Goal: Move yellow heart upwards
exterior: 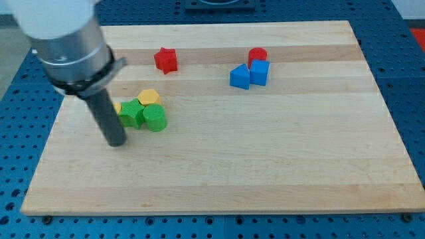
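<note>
My tip point(117, 143) rests on the board at the view's left, just below and left of a cluster of blocks. A yellow sliver point(117, 106) shows at the rod's right edge, mostly hidden, so I cannot tell its shape. To its right sit a green star point(131, 113) and a green cylinder point(155, 119), touching. A second yellow block point(149, 97) lies just above them; it looks angular, and I cannot tell if it is the heart.
A red star point(165, 60) lies near the view's top, left of centre. A red cylinder point(257, 54) sits above two touching blue blocks, one point(240, 77) on the left and the other point(259, 72) on the right. The wooden board point(265, 166) lies on a blue perforated table.
</note>
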You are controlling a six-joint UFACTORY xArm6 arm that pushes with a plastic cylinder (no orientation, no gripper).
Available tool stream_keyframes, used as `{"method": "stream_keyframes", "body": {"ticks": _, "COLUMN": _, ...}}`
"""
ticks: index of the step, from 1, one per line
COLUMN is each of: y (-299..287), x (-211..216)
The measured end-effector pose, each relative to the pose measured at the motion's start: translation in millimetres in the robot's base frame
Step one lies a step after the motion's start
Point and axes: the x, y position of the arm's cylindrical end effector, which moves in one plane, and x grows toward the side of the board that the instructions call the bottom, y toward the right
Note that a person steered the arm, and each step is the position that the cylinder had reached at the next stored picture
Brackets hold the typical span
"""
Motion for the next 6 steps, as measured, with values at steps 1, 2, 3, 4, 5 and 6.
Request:
{"method": "stream_keyframes", "body": {"ticks": 1, "y": -8.7, "x": -14.1}}
{"method": "stream_keyframes", "body": {"ticks": 2, "y": -8.6, "x": -25.7}}
{"method": "stream_keyframes", "body": {"ticks": 3, "y": -8.6, "x": -36.8}}
{"method": "stream_keyframes", "body": {"ticks": 4, "y": -9.5, "x": -55.6}}
{"method": "stream_keyframes", "body": {"ticks": 5, "y": -11.2, "x": -76.4}}
{"method": "stream_keyframes", "body": {"ticks": 6, "y": -11.2, "x": -94.9}}
